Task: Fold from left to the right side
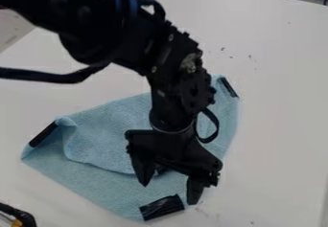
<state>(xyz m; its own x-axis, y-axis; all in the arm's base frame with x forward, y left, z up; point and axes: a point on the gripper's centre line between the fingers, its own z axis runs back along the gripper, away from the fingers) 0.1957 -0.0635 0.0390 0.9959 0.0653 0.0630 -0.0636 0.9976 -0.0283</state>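
The black gripper [168, 192] hangs over the lower middle of a light blue cloth [102, 187], its two fingers spread apart. The left fingertip is above the cloth and the right one is by its lower right edge, near a black taped corner [161, 208]. Other black strips mark the cloth at its left corner [43, 134] and upper right corner [228, 87]. A flap of cloth [106, 147] lies folded over the middle, with a rounded edge at the left. The arm hides part of the cloth's centre and right side. Whether the fingertips touch the cloth, I cannot tell.
The cloth lies on a white table [275, 120]. Small dark specks dot the surface at the upper right. A black cable [51, 75] runs from the arm to the left edge, and a dark object with an orange part [18, 216] is at the lower left corner.
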